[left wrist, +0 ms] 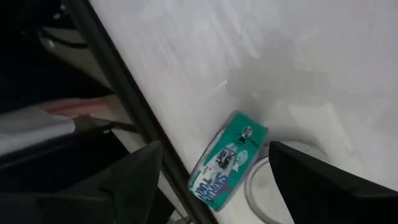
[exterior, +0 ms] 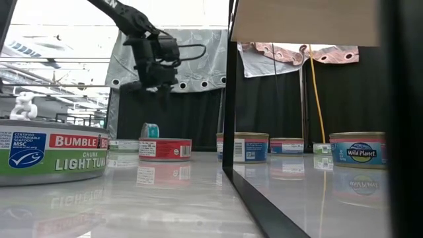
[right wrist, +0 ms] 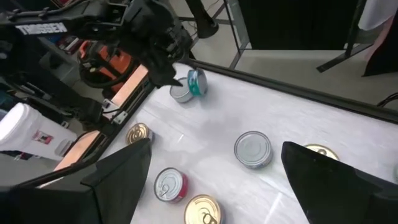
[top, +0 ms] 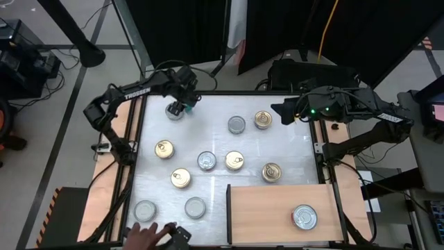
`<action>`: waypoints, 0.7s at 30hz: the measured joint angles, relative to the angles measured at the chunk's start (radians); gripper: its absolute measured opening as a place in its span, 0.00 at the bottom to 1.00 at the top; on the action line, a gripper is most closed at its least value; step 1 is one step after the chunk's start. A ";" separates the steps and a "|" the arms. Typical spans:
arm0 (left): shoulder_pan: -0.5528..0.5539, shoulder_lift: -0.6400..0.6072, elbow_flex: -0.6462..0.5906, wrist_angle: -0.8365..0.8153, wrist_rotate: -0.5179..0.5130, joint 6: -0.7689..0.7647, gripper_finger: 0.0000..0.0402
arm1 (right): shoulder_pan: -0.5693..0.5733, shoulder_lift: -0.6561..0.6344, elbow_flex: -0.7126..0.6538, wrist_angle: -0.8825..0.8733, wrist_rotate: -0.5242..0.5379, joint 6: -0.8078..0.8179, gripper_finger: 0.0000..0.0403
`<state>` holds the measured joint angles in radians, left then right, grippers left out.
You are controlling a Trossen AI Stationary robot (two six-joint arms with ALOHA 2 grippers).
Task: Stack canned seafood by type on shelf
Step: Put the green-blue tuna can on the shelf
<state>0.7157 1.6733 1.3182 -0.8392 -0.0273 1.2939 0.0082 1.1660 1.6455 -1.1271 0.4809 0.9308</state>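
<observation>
Several flat round tins of canned seafood lie on the white table, some gold-topped (top: 234, 160), some silver-topped (top: 236, 124). One silver-topped tin (top: 304, 216) lies on the light-brown wooden shelf (top: 263, 208) at the near right. At the far left a teal-labelled tin (left wrist: 227, 160) stands on its rim, leaning against a flat silver tin (right wrist: 181, 93). My left gripper (left wrist: 214, 149) hangs open above this pair (exterior: 149, 130), clear of both. My right gripper (right wrist: 216, 144) is open, raised over the far right of the table (top: 286, 111).
A person's hand (top: 146, 235) with a dark object reaches in at the near left edge. Black frame rails (top: 137, 139) border the table. A large tuna tin (exterior: 49, 155) stands close to the low camera. Bare tabletop lies between the far tins.
</observation>
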 joint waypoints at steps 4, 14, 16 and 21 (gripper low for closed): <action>0.027 0.008 0.000 0.000 -0.008 0.014 0.74 | 0.000 0.000 0.000 -0.003 -0.020 -0.011 0.87; 0.094 0.010 0.000 0.092 -0.033 0.102 0.74 | 0.000 0.000 0.000 -0.007 -0.044 -0.063 0.87; 0.097 0.010 0.000 0.083 -0.043 0.102 0.74 | 0.000 0.000 0.000 -0.008 -0.047 -0.070 0.87; 0.092 0.010 0.000 0.024 0.003 0.099 0.74 | 0.000 0.000 0.000 -0.017 -0.071 -0.104 0.87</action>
<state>0.8074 1.6836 1.3182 -0.8148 -0.0240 1.3929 0.0082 1.1664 1.6456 -1.1445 0.4104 0.8269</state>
